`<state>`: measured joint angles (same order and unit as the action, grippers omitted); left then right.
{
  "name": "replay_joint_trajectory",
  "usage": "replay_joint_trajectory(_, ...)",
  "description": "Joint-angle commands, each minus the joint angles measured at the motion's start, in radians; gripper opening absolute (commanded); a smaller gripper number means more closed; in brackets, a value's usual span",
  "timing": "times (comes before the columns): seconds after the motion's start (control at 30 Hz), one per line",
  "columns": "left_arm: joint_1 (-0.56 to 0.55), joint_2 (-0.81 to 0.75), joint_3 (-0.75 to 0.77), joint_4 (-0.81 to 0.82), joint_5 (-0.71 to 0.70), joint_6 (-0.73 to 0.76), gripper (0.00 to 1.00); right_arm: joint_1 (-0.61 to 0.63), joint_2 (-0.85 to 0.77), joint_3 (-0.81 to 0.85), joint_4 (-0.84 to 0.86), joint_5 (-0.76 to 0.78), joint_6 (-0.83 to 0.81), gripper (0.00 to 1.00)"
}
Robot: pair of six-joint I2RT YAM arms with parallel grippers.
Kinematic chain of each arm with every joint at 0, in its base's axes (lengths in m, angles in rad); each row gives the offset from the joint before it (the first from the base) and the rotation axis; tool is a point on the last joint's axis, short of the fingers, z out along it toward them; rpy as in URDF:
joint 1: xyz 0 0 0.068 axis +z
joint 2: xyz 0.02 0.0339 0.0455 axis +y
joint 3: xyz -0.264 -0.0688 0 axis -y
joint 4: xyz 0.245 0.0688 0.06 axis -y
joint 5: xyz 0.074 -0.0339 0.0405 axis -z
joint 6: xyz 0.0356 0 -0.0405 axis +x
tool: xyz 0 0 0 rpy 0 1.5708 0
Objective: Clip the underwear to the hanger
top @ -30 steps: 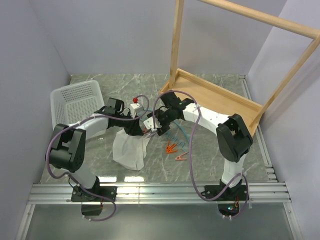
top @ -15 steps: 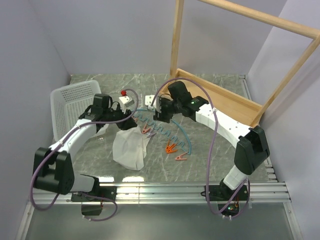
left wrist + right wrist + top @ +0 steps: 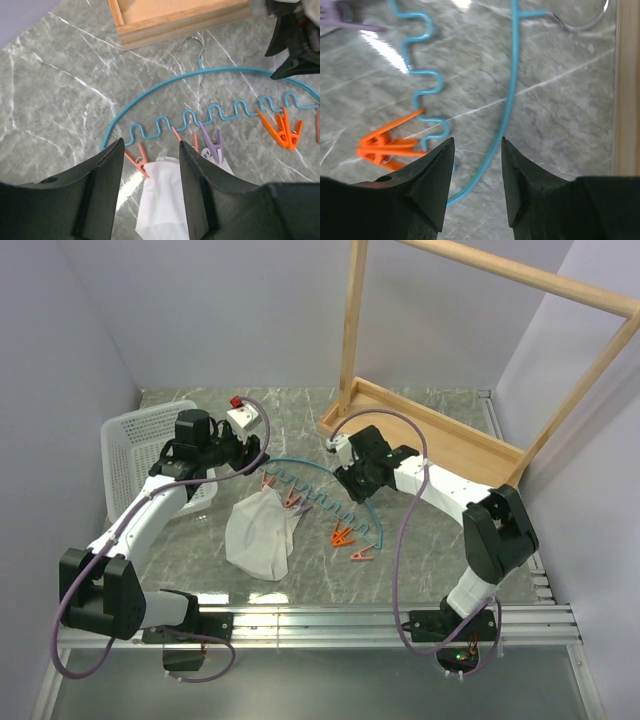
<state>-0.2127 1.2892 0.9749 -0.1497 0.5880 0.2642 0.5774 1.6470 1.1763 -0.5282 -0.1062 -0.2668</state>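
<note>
The white underwear (image 3: pixel 262 535) lies crumpled on the marble table and also shows in the left wrist view (image 3: pixel 162 200). Its top edge meets a pink clip (image 3: pixel 137 157) and a purple clip (image 3: pixel 215 144) on the hanger's wavy bar. The teal hanger (image 3: pixel 330 472) lies flat, its arch also showing in the wrist views (image 3: pixel 150 90) (image 3: pixel 512 85). My left gripper (image 3: pixel 252 452) (image 3: pixel 150 145) is open and empty, above the underwear's top edge. My right gripper (image 3: pixel 351 480) (image 3: pixel 477 142) is open and empty, above the hanger's arch.
Orange clips (image 3: pixel 342 536) (image 3: pixel 387 145) sit at the hanger's right end, and another (image 3: pixel 362 554) lies just in front of it. A white basket (image 3: pixel 150 445) stands at the left. The wooden rack's base (image 3: pixel 430 435) (image 3: pixel 175 17) is behind the hanger.
Both grippers, which met over the underwear's top edge, have drawn apart. The left has moved back and left, the right toward the hanger's arch.
</note>
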Motion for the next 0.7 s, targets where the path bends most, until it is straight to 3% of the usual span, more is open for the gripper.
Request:
replay_joint_trajectory(0.0,0.003,0.024,0.057,0.045,-0.008,-0.003,0.53,-0.028,0.048,0.017,0.016,0.076,0.1,0.49)
replay_joint_trajectory(0.37,0.004,0.03,0.036,0.042,-0.025,-0.011,0.53,-0.059,0.241,0.114,-0.03,0.102,0.13,0.42)
replay_joint_trajectory(0.53,0.004,0.039,0.034,0.045,-0.036,-0.005,0.53,-0.059,0.329,0.221,-0.134,0.097,0.129,0.23)
replay_joint_trajectory(0.67,0.004,0.056,0.041,0.064,-0.05,-0.013,0.54,-0.054,0.385,0.261,-0.187,0.154,0.118,0.2)
